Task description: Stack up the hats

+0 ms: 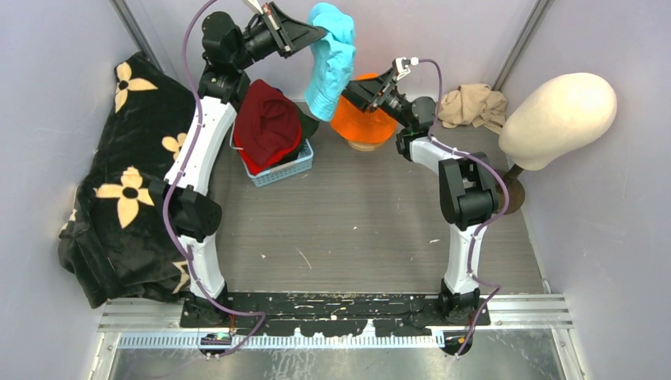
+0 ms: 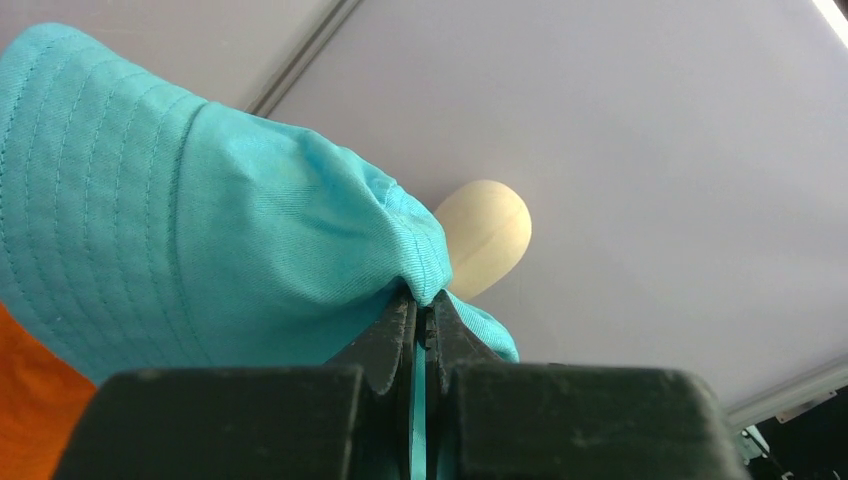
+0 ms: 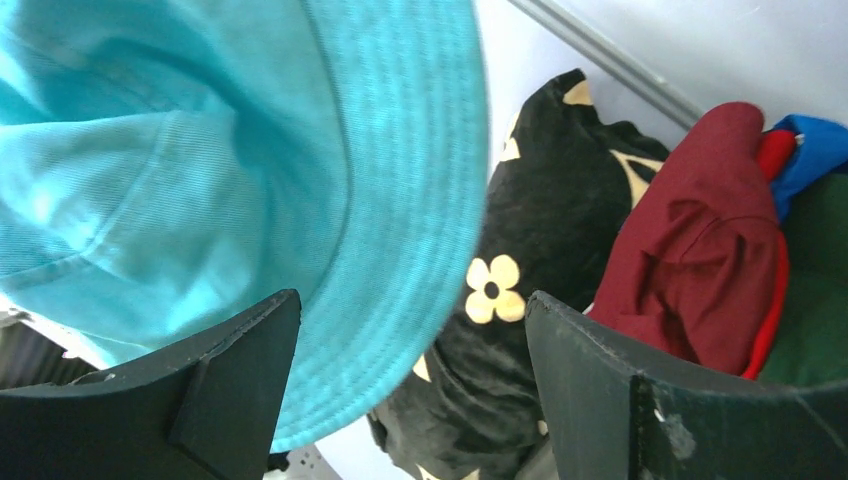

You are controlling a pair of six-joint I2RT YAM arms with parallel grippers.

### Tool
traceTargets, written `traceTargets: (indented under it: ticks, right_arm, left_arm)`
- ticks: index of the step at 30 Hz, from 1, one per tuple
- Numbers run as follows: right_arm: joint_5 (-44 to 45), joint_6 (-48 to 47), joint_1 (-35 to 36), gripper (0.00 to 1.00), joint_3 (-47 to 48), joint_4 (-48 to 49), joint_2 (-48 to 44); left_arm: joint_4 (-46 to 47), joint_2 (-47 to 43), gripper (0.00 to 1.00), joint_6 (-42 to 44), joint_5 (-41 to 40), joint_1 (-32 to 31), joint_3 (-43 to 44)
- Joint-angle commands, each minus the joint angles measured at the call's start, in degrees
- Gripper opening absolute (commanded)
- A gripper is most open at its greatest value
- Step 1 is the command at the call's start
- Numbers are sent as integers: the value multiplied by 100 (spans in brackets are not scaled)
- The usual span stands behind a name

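Observation:
A teal bucket hat (image 1: 332, 59) hangs in the air at the back, and my left gripper (image 1: 312, 33) is shut on a fold of it. The left wrist view shows the teal fabric (image 2: 200, 230) pinched at the tips of that gripper (image 2: 425, 305). Just right of the hat's lower edge, my right gripper (image 1: 352, 91) stands open. In its wrist view the teal brim (image 3: 380, 250) reaches between the wide-apart jaws of the right gripper (image 3: 412, 310), beside the left finger (image 3: 240, 350). An orange hat (image 1: 364, 119) sits on something pale behind. A red hat (image 1: 267, 123) tops the pile in the blue basket (image 1: 281, 170).
A black blanket with cream flowers (image 1: 126, 182) covers the left side. At the right stands a cream head form (image 1: 558, 119), with a beige rag (image 1: 473, 104) in the back corner. Beside the red hat (image 3: 700, 260), blue (image 3: 815, 150) and dark green (image 3: 815, 310) fabric shows.

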Motion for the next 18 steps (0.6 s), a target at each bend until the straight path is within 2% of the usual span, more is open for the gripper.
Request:
traceTargets:
  ticks: [1, 10, 14, 18]
  right_arm:
    - [4, 728, 87, 87, 422, 1069, 138]
    - [70, 1226, 262, 80, 887, 1440, 588]
    - [138, 1398, 314, 72, 1011, 1551, 719]
    - [163, 1453, 332, 58, 1040, 1567, 759]
  left_arm:
    - [657, -72, 0, -299, 186, 41, 368]
    - [927, -21, 0, -505, 176, 53, 263]
    - [945, -13, 0, -505, 171, 57, 234]
    - [1000, -4, 0, -538, 169, 67, 191]
